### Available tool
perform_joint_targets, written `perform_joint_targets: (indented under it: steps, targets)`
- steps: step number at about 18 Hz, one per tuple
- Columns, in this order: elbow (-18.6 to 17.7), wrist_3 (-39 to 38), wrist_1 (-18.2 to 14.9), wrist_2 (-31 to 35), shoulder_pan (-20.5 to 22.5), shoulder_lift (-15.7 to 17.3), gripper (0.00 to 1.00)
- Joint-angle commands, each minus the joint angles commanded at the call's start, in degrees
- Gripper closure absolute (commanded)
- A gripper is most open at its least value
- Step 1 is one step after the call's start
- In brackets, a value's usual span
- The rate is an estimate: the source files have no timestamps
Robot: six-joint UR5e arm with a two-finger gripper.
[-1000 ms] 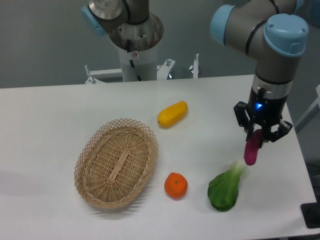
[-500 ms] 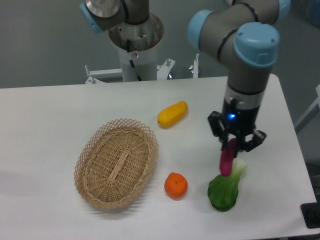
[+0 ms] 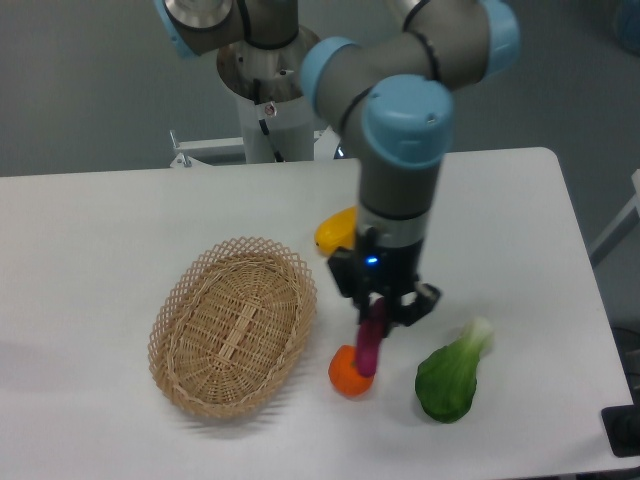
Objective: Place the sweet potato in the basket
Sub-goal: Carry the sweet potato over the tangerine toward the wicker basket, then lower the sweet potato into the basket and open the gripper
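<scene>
My gripper (image 3: 379,306) is shut on the sweet potato (image 3: 370,343), a slim magenta-purple tuber that hangs down from the fingers above the table. It hangs in front of the round orange (image 3: 347,372). The basket (image 3: 233,325), an oval tan wicker one with a looped rim, sits on the table to the left of the gripper and holds nothing.
A yellow oblong fruit (image 3: 334,228) lies behind the arm, partly hidden by it. A green leafy bok choy (image 3: 451,373) lies to the right of the gripper. The robot base (image 3: 270,90) stands at the table's back edge.
The arm has carried the sweet potato leftward, from the right side of the table past the bok choy to over the orange, closer to the basket.
</scene>
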Motion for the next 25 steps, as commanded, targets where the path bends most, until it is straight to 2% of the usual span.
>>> perform_joint_targets:
  steps: [1, 4, 7, 13, 15, 21, 24, 25]
  targets:
    - [-3.1, -1.5, 3.2, 1.8, -2.0, 0.3, 0.77]
    - [-9.8, -2.6, 9.9, 6.6, -5.8, 0.5, 0.77]
    - [-14.7, -2.6, 14.5, 9.3, -8.5, -0.2, 0.77]
    - [-17.7, -1.2, 14.5, 9.6, -10.7, -2.5, 0.77]
    - [-18.7, 1.4, 14.5, 9.6, -11.4, -3.2, 0.77]
    - [-20.1, 5.4, 14.4, 9.7, -11.9, -3.4, 0.73]
    - [-20.0, 5.6, 14.5, 9.6, -11.9, -3.4, 0.57]
    - [-20.0, 5.4, 14.6, 9.6, -11.9, -3.4, 0.45]
